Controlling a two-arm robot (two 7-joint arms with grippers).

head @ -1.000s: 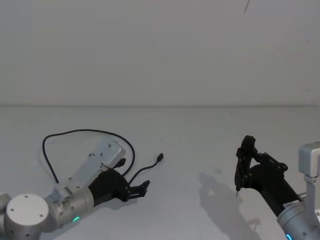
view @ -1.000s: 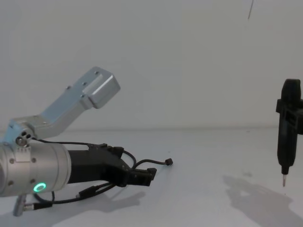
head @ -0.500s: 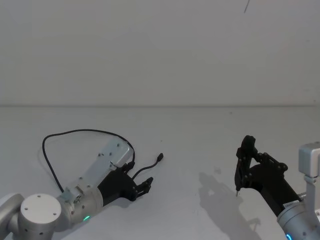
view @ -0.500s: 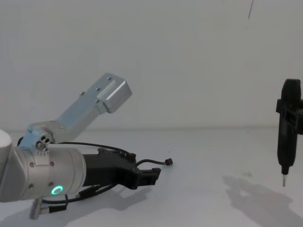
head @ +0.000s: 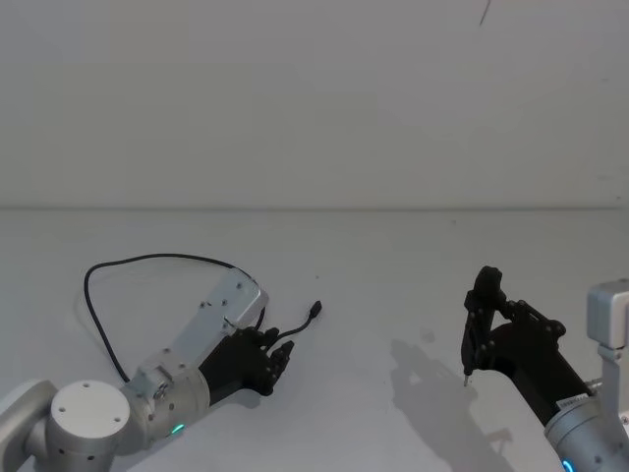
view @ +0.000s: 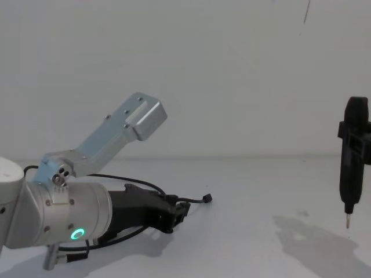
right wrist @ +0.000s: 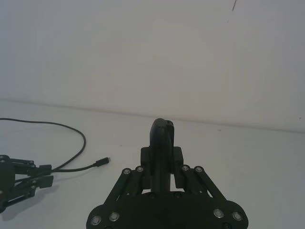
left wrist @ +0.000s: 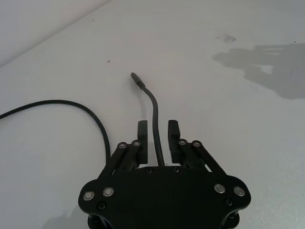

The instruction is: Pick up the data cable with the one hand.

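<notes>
On the white bench (head: 413,256), the left gripper (left wrist: 157,131) lies low near the front left corner. Its two fingers (left wrist: 142,136) are apart, one on each side of the cable (head: 157,258), and they do not yet press it. The right gripper (right wrist: 162,160) hangs over the front right corner, clenched on a pen tool (view: 353,150), well apart from the work.

The cable makes a wide loop toward the left edge of the bench. It ends at a small plug (left wrist: 137,79) just ahead of the left fingers.

We think the main danger is the thinness of the cable. If the fingers close a little too high, it may stay on the bench under them, and the gripper would rise with nothing. If they go lower, the tips may scrape the bench.

We also judge that the grasp is close to the plug end. The long loop would then hang on one side, and its weight could pull the cable out through the fingers.
</notes>
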